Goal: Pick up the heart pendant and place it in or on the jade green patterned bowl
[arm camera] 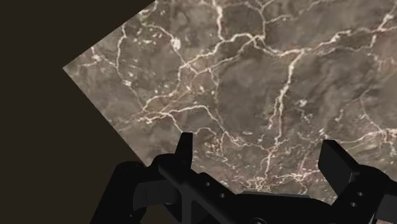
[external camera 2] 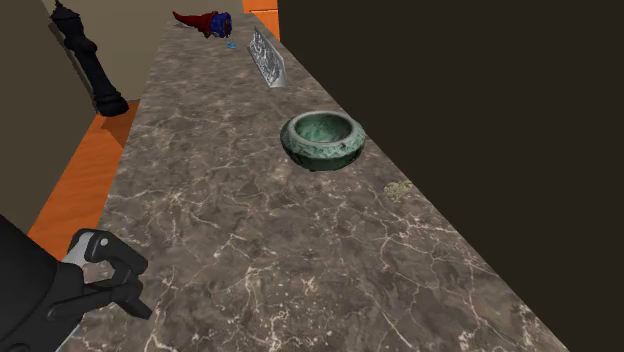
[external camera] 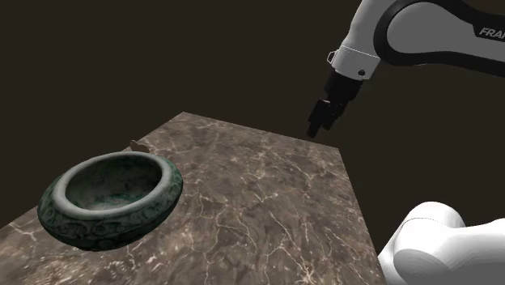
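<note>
**Arm pose.** In the shoulder view the white arm (external camera: 437, 32) enters from the upper right and angles down toward the left. Its black gripper (external camera: 316, 128) points downward above the far right corner of the tabletop (external camera: 259, 202), clear of the surface. In the wrist view the two fingers (arm camera: 184, 149) stand apart. Only bare marble lies between them, and nothing is grasped.

**Surface and room.** The tabletop is a long slab of brown marble with pale veins. In the second exterior view an orange floor (external camera 2: 80, 170) runs along its left side. A dark brown wall borders its right side.

**Items, counted left to right in the second exterior view.**
- One tall black turned object (external camera 2: 90, 60) stands on the floor at the far left.
- One red and blue item (external camera 2: 205, 20) lies at the tabletop's far end, with one small blue piece (external camera 2: 231, 44) just beside it.
- One grey embossed slab (external camera 2: 268, 55) stands on edge, tilted, nearer than those.
- One dark green patterned bowl (external camera 2: 322, 138) sits upright on the right half of the tabletop.
- One small olive-gold heart pendant (external camera 2: 398, 189) lies flat on the marble near the right edge. It is nearer than the bowl and close to it without touching, and well apart from the gripper.

In the shoulder view the pendant shows just behind the bowl's far rim.
</note>
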